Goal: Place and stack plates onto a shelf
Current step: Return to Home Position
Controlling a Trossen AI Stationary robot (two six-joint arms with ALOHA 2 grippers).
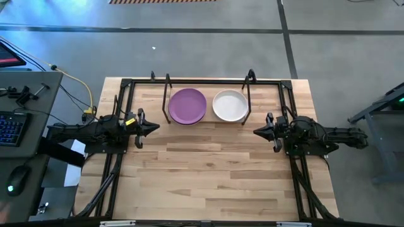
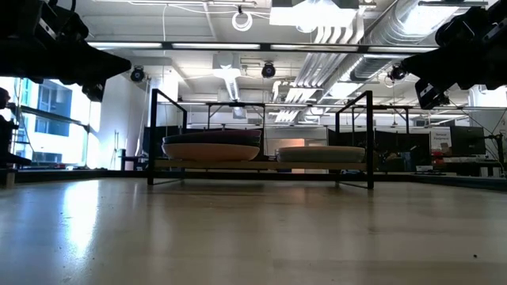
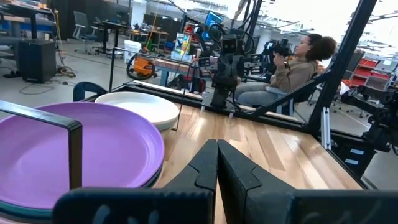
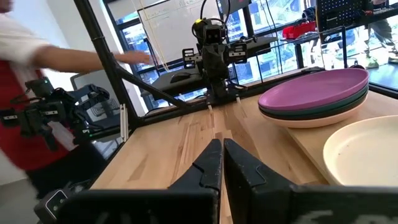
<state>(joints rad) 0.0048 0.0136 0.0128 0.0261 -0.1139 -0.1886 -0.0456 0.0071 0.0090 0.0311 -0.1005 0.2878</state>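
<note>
Upper centre, the purple-topped stack [image 1: 187, 106] and white plate [image 1: 230, 105] fill the shelf [image 1: 209, 118]; left gripper [image 1: 150, 128] and right gripper [image 1: 259, 132] wait alongside, clenched empty, apparently finished.

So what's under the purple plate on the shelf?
The right wrist view shows the rim of a dark teal plate under the purple plate, then of a pink plate at the bottom. Only edges show; their faces are covered.

Matte black throughout, blocky and jointed. Tipped at left gripper [image 1: 156, 128] and right gripper [image 1: 255, 132] with wedge-shaped fingers [image 3: 202, 168]. Small yellow tag [image 1: 130, 120] by the left wrist.
</note>
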